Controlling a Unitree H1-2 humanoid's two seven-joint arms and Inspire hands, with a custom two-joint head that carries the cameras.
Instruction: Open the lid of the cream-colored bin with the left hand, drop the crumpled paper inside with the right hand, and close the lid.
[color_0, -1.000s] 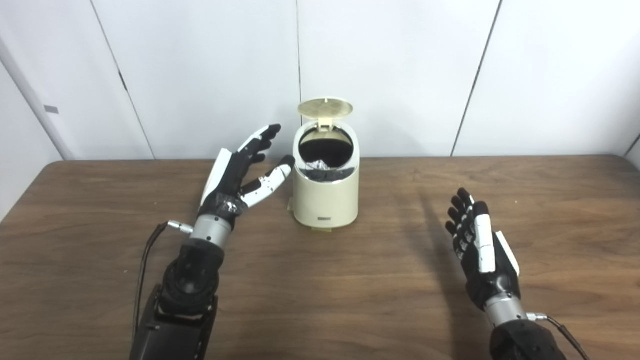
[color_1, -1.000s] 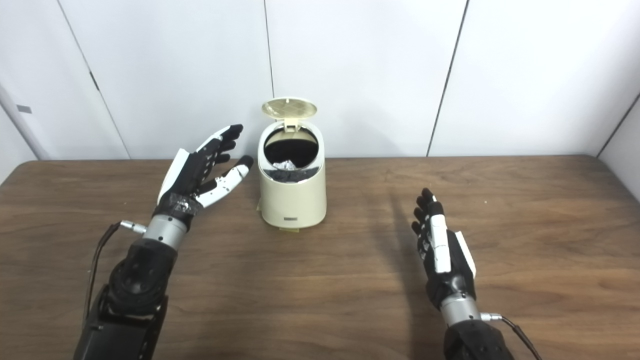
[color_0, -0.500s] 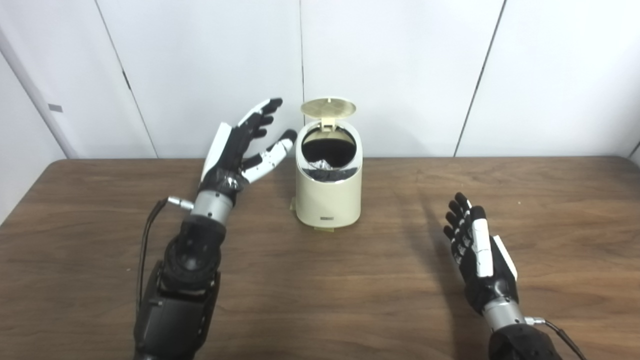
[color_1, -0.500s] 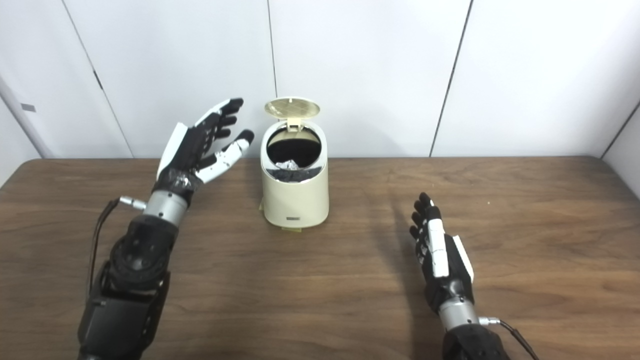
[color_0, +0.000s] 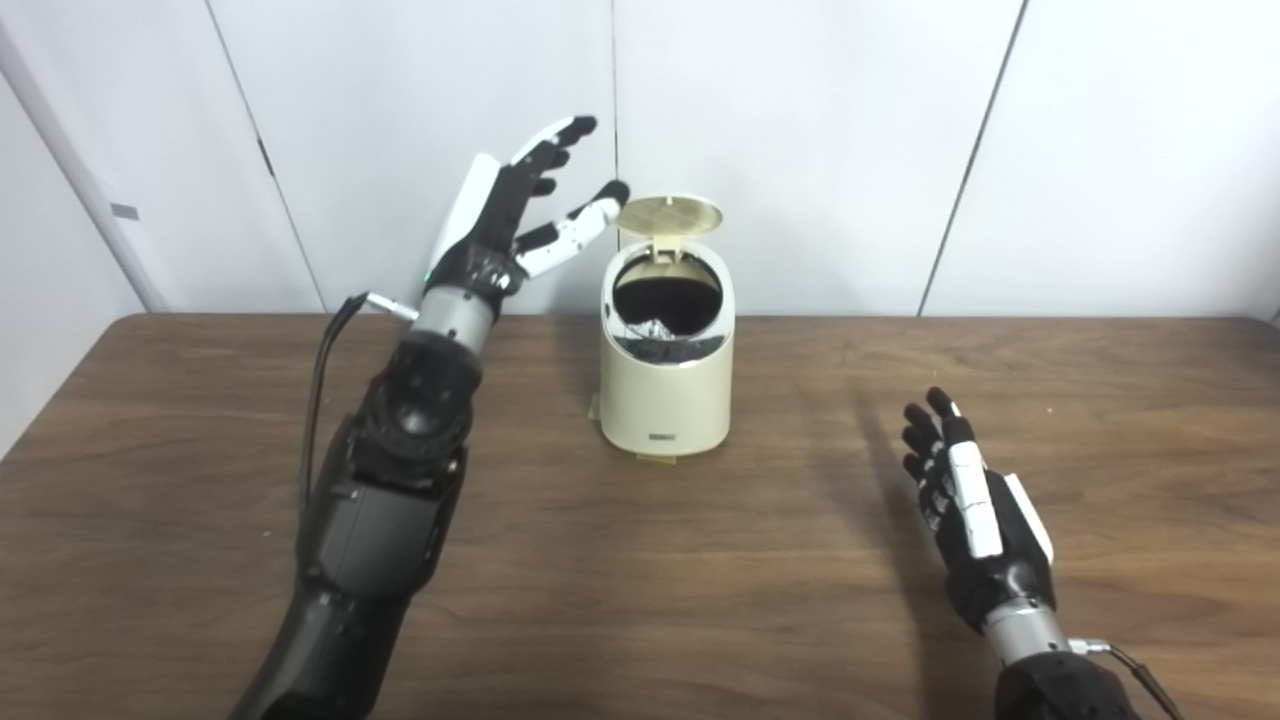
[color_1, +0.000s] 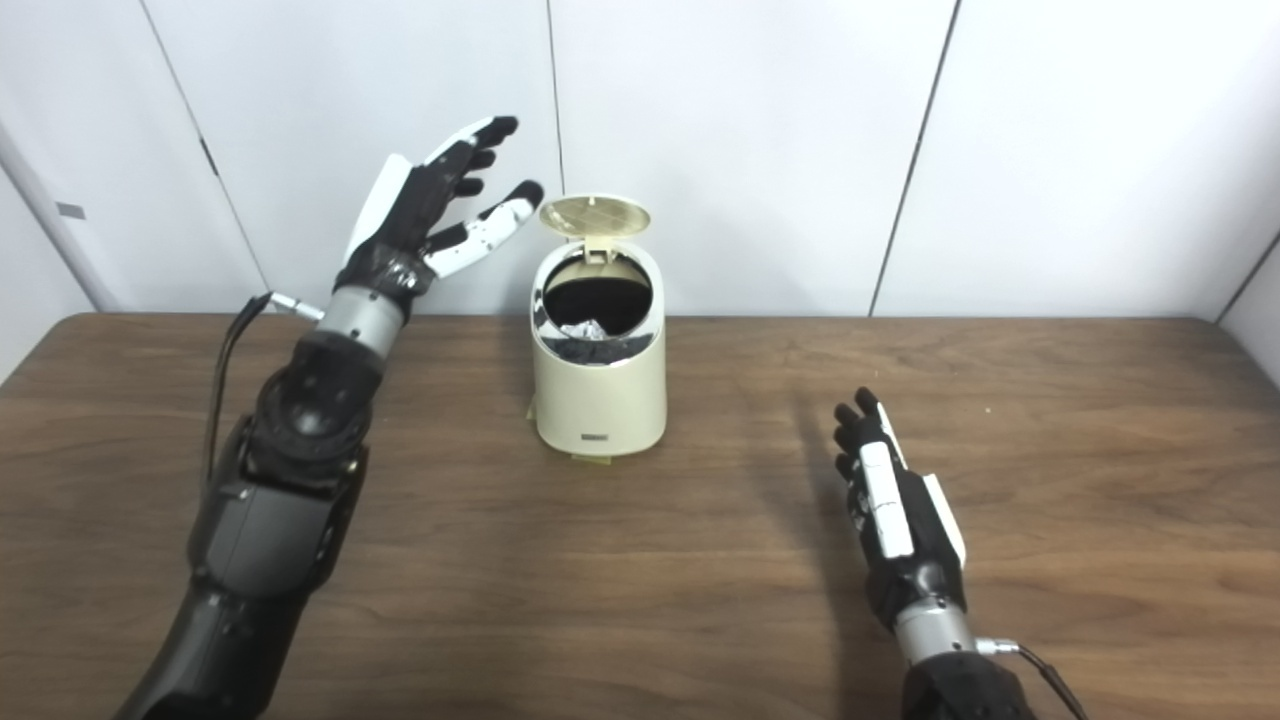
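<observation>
The left hand (color_0: 510, 215), fingers spread and empty, has risen to the lid's (color_0: 670, 212) nine o'clock. The crumpled paper (color_1: 583, 330) lies in the bin (color_0: 665, 385), so closing remains. The right hand (color_0: 970, 515) rests open.

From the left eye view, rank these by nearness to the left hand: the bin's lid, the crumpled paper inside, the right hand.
Measured from the left hand:
1. lid, raised, just right of the fingers.
2. crumpled paper, lower down inside the bin.
3. right hand, far across the table, low on the right.
</observation>
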